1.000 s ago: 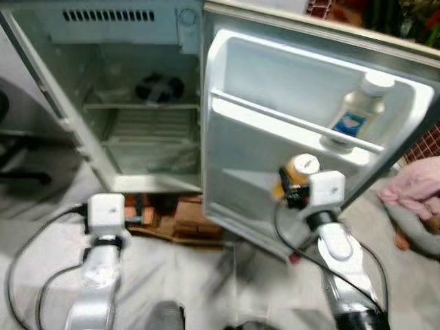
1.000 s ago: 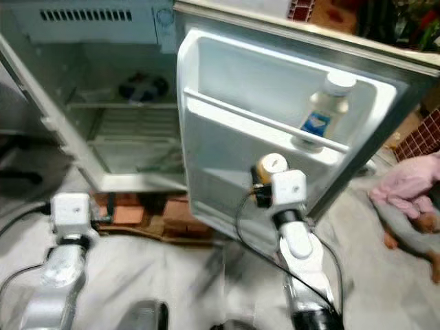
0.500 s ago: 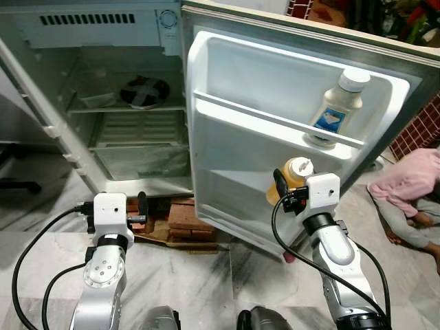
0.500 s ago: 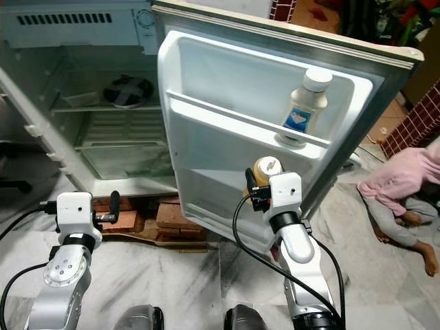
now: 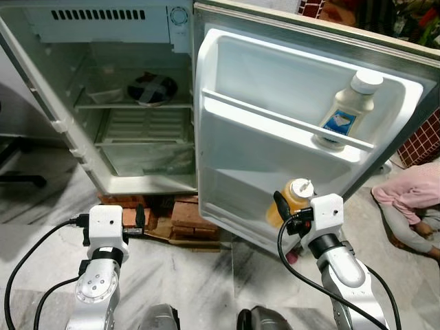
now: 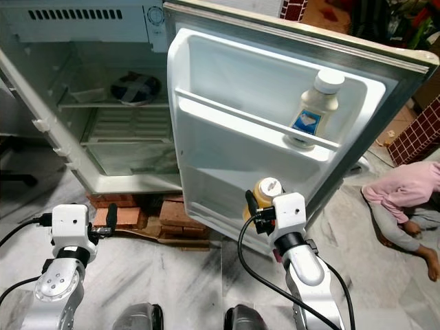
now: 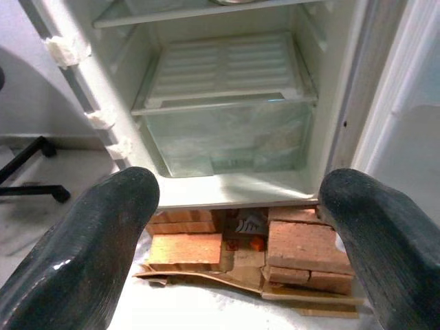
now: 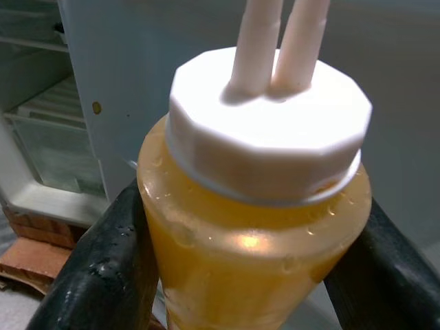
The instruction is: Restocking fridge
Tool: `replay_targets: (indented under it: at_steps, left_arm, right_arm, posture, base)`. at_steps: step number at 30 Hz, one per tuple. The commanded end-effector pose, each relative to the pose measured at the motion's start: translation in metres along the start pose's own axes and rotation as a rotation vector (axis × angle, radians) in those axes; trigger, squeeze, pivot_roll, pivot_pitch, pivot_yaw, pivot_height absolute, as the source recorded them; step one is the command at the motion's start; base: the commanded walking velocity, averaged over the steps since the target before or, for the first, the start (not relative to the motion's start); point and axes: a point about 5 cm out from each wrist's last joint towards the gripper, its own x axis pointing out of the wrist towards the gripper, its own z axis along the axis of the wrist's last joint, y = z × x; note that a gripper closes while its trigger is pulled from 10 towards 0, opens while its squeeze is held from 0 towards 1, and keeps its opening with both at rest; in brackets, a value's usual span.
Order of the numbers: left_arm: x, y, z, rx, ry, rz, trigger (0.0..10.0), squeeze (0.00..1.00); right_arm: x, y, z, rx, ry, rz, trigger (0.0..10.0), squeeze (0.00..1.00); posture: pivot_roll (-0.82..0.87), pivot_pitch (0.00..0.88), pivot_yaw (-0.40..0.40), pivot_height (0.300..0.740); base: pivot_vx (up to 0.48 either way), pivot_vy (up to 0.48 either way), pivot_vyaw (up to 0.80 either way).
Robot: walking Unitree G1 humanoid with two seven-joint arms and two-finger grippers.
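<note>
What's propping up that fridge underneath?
Red bricks and flattened cardboard lie under the fridge base. How far back they reach is hidden by the cabinet.

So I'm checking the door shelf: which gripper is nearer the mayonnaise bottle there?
Right. The right gripper, holding the yellow bottle, is below the mayonnaise bottle at the door. The left gripper is low by the bricks, far across.
</note>
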Motion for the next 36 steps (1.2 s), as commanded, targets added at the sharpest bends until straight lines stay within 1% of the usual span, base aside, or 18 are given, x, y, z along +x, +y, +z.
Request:
replay_targets:
  at_steps: [1, 7, 8, 17, 19, 20, 29, 36]
  left_arm:
    - [-0.0004, -0.0001, 0.0023, 0.013, -0.004, -0.004, 10.0, 0.00]
    - [-0.0013, -0.0027, 0.0057, 0.015, -0.010, -0.012, 10.0, 0.00]
    - [-0.0011, -0.0026, 0.0060, 0.016, -0.011, -0.012, 10.0, 0.00]
    - [0.0004, -0.0023, 0.0050, 0.020, -0.006, -0.016, 10.0, 0.00]
    - [0.0003, -0.0023, 0.0051, 0.020, -0.006, -0.016, 10.0, 0.00]
    - [0.0003, -0.0024, 0.0054, 0.021, -0.006, -0.017, 10.0, 0.00]
    - [0.0000, -0.0002, 0.0052, 0.034, -0.004, -0.004, 10.0, 0.00]
    - [0.0013, 0.0005, 0.0083, 0.040, -0.025, 0.001, 10.0, 0.00]
  right_arm:
    - [0.0015, -0.0006, 0.0051, -0.002, -0.015, 0.008, 10.0, 0.00]
    - [0.0049, 0.0042, 0.0078, 0.011, -0.025, 0.019, 10.0, 0.00]
    - [0.0052, 0.0057, 0.0081, 0.014, -0.026, 0.022, 10.0, 0.00]
    - [0.0050, 0.0071, 0.0086, 0.019, -0.030, 0.019, 10.0, 0.00]
    - [0.0050, 0.0071, 0.0086, 0.019, -0.031, 0.019, 10.0, 0.00]
    - [0.0055, 0.0068, 0.0091, 0.018, -0.033, 0.016, 10.0, 0.00]
    - [0.0073, 0.0063, 0.0092, 0.012, -0.030, 0.010, 10.0, 0.00]
    - [0.0105, 0.0063, 0.0106, 0.003, -0.037, 0.006, 10.0, 0.00]
  posture:
    - [0.07, 0.137, -0.043, 0.717]
    - [0.08, 0.141, -0.042, 0.678]
    - [0.08, 0.143, -0.042, 0.663]
    - [0.07, 0.148, -0.040, 0.598]
    - [0.07, 0.149, -0.039, 0.593]
    - [0.07, 0.150, -0.040, 0.584]
    - [0.08, 0.153, -0.039, 0.584]
    - [0.08, 0.153, -0.041, 0.584]
  base:
    - [0.000, 0.000, 0.00]
    - [0.000, 0.000, 0.00]
    - [0.000, 0.000, 0.00]
    - [0.000, 0.000, 0.00]
    - [0.000, 0.000, 0.00]
    - [0.000, 0.000, 0.00]
    - [0.000, 0.000, 0.00]
    - [0.000, 0.000, 0.00]
